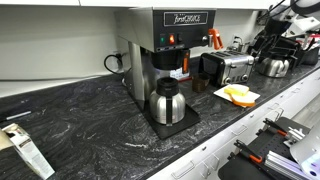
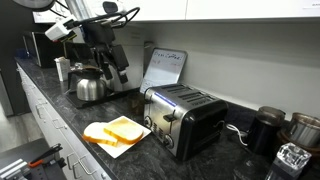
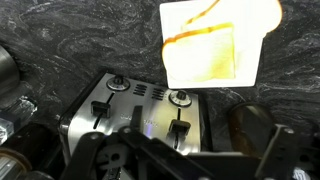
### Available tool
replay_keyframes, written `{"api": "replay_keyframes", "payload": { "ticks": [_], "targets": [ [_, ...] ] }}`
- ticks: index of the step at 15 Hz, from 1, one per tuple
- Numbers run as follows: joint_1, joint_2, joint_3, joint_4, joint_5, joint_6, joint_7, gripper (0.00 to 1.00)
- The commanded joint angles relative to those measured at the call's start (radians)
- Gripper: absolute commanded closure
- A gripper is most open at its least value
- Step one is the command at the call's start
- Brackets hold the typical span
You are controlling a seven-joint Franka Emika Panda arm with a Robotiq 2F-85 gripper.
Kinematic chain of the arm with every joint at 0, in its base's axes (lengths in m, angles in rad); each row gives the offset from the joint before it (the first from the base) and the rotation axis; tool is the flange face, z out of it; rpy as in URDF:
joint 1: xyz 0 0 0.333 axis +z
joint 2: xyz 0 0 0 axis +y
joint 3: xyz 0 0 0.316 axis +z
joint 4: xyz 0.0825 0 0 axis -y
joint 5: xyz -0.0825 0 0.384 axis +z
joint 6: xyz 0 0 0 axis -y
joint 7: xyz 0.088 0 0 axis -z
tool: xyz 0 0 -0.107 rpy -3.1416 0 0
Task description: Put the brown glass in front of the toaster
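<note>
The toaster [image 1: 228, 67] [image 2: 185, 118] has black sides and a chrome face and stands on the dark counter. In the wrist view its chrome face with two knobs and two levers [image 3: 140, 110] lies just below me. The brown glass [image 3: 250, 125] stands on the counter beside the toaster's face, close to my right finger. In an exterior view it is a small dark tumbler [image 1: 203, 83] on the toaster's brewer side. My gripper [image 3: 185, 150] [image 2: 120, 72] hangs above the counter near the toaster. Its fingers are spread wide and hold nothing.
A white plate with yellow pieces [image 1: 237, 95] [image 2: 118, 132] [image 3: 215, 45] lies before the toaster. A coffee brewer [image 1: 165, 45] with a steel carafe [image 1: 167, 103] stands nearby. A shiny kettle [image 1: 275, 66] [image 2: 90, 88] and a dark jar [image 2: 265, 130] sit on the counter.
</note>
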Motion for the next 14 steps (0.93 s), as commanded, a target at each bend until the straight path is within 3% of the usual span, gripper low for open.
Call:
{"api": "replay_keyframes", "payload": {
  "ticks": [1, 10, 14],
  "targets": [
    [0.021, 0.057, 0.003, 0.045, 0.025, 0.020, 0.008, 0.00],
    [0.144, 0.328, 0.059, 0.242, 0.065, 0.083, -0.007, 0.00],
    [0.151, 0.336, 0.078, 0.247, 0.066, 0.097, 0.008, 0.00]
  ]
}}
